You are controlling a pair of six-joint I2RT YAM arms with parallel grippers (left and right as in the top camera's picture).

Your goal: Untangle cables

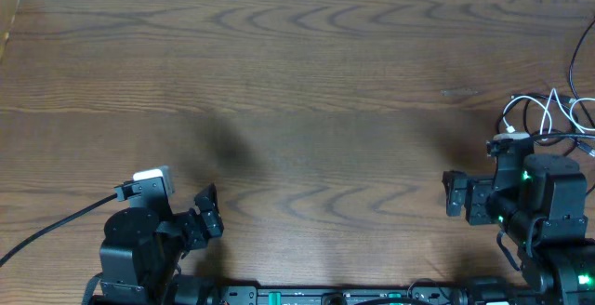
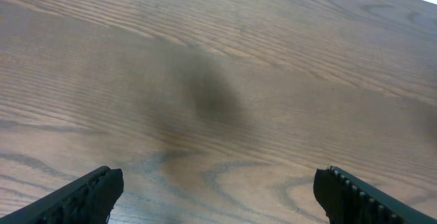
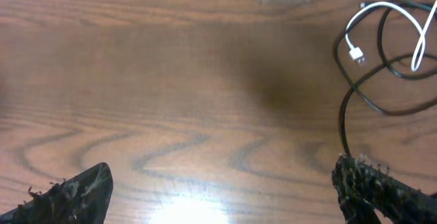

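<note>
Both grippers hang high over the wooden table with jaws spread wide and nothing between them: the left gripper is near the front left, and the right gripper is near the front right. The white cable and the black cable lie in crossed loops by the table's right edge, just beyond the right arm. A strand of the black one runs down to one finger; I cannot tell whether it touches.
</note>
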